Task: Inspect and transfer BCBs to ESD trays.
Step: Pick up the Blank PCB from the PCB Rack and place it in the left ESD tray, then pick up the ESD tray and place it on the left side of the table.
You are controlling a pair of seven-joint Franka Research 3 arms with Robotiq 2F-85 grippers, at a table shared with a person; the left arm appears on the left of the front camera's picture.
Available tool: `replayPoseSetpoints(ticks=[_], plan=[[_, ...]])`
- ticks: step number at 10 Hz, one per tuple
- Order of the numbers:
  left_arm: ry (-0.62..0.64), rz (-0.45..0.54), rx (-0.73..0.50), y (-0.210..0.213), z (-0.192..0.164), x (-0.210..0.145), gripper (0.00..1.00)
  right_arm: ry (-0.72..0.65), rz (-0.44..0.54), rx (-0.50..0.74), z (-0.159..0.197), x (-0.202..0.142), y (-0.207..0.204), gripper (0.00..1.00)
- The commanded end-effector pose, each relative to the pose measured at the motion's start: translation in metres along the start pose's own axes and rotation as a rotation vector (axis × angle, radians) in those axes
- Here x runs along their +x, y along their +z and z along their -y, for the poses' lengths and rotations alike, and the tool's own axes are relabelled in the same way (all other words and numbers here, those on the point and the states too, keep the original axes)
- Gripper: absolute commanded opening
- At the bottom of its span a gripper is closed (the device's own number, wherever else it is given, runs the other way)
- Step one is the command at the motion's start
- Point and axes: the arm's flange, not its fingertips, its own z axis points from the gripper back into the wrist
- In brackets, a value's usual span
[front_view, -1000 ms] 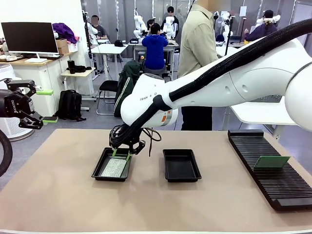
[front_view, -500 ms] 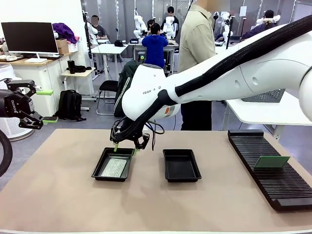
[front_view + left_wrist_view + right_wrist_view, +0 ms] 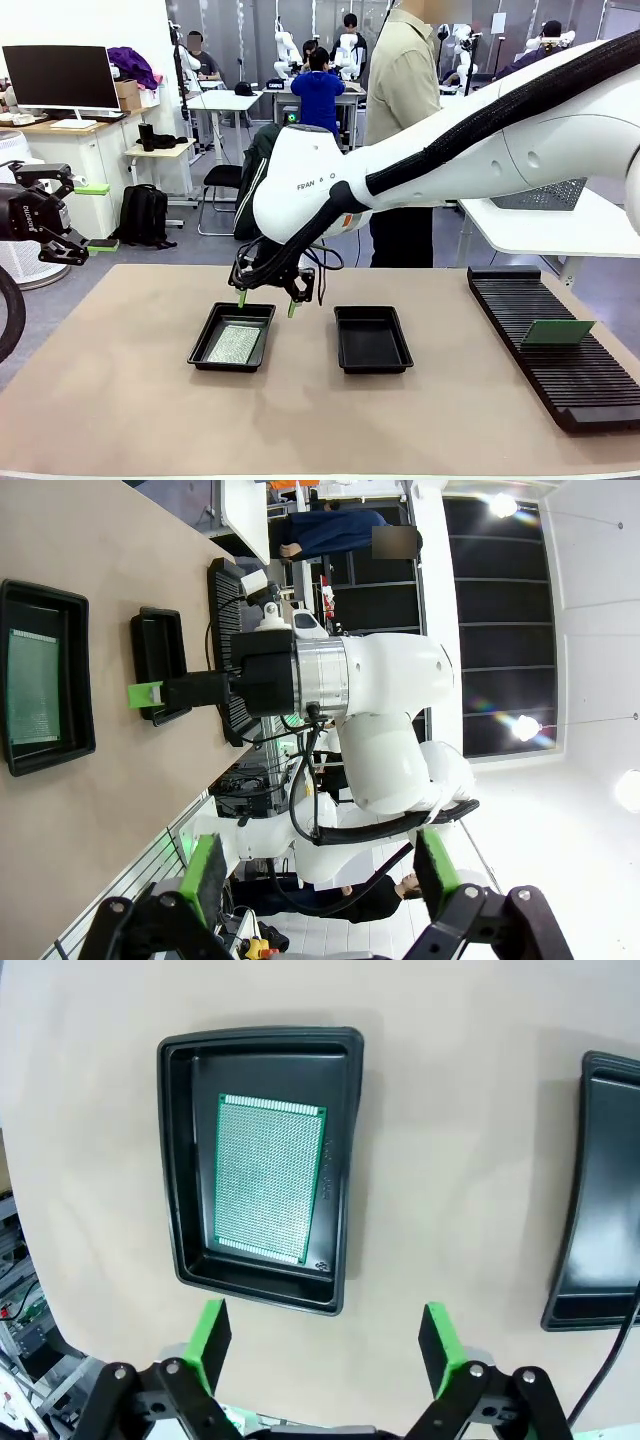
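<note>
Your right gripper (image 3: 266, 303) hangs open, empty, above the left tray (image 3: 203, 352) — one BCB (image 3: 235, 343) lies flat inside. Next, likely: fetch the second BCB (image 3: 557, 332) standing in the rack (image 3: 510, 310) at three o'clock for the empty tray (image 3: 372, 311). Left gripper (image 3: 95, 217) open, idle at nine o'clock.

right gripper (image 3: 267, 303) opened, lifted off board (image 3: 234, 343)

The table (image 3: 110, 400) is presented as a flat tan surface extending across the full width of the front view. Two shallow black trays are placed directly on it near the middle, side by side but not touching, with bare surface visible between them: the left tray (image 3: 226, 367) and the right tray (image 3: 372, 346). A long black ribbed rack (image 3: 560, 385) is laid along the right side, well apart from both trays.
</note>
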Motion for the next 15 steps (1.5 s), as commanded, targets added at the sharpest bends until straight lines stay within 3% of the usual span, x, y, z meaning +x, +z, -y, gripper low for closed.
replayPoseSetpoints(ticks=[1,2,15], plan=[[0.001,0.001,-0.002,0.0006,0.0001,-0.0007,1.00,-0.040,0.050,-0.082,0.0062,0.0028,0.0070,1.00],[0.001,0.001,-0.002,0.0006,0.0001,-0.0007,1.00,0.000,0.000,0.000,0.0000,0.0000,0.0000,1.00],[0.001,0.001,-0.002,0.0006,0.0001,-0.0007,1.00,0.000,0.000,0.000,0.0000,0.0000,0.0000,1.00]])
